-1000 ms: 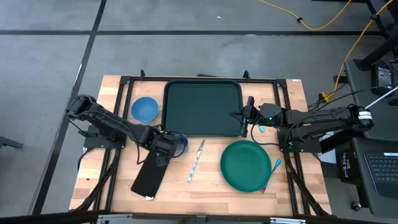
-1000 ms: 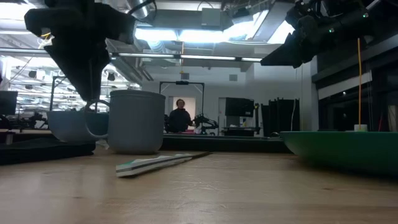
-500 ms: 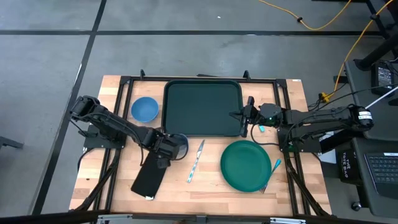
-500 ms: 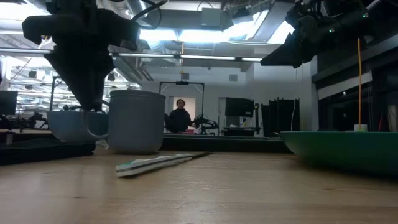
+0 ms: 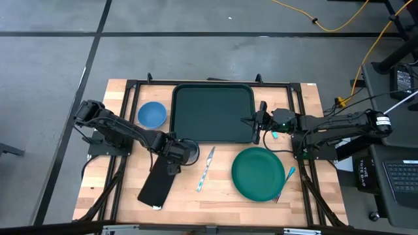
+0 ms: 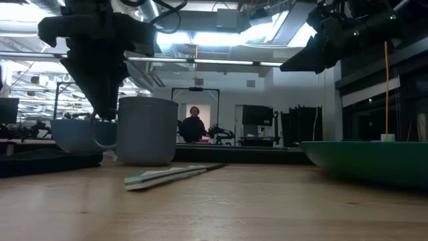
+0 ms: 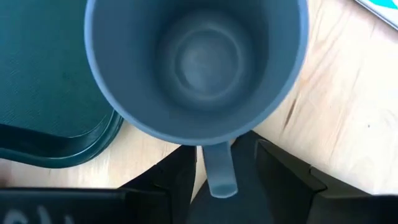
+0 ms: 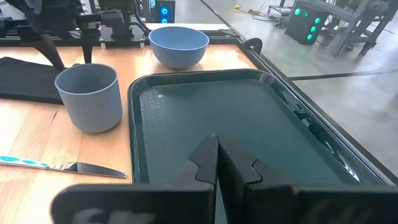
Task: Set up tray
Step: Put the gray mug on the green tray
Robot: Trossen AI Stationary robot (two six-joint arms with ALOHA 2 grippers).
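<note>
grey mug (image 5: 188, 151) stands between tray (image 5: 213, 112) and black mat (image 5: 157, 185).

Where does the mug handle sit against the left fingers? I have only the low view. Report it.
Observer: The left wrist view shows the handle of the mug between the left gripper's fingers, with a gap on each side.
Operator: Tell me whether the mug is on the tray.
Observer: No. From above, it stands on the table, beside a corner of the tray.
Operator: Give me the right gripper.
Observer: The right gripper is shut, hovering over the tray's right edge.
</note>
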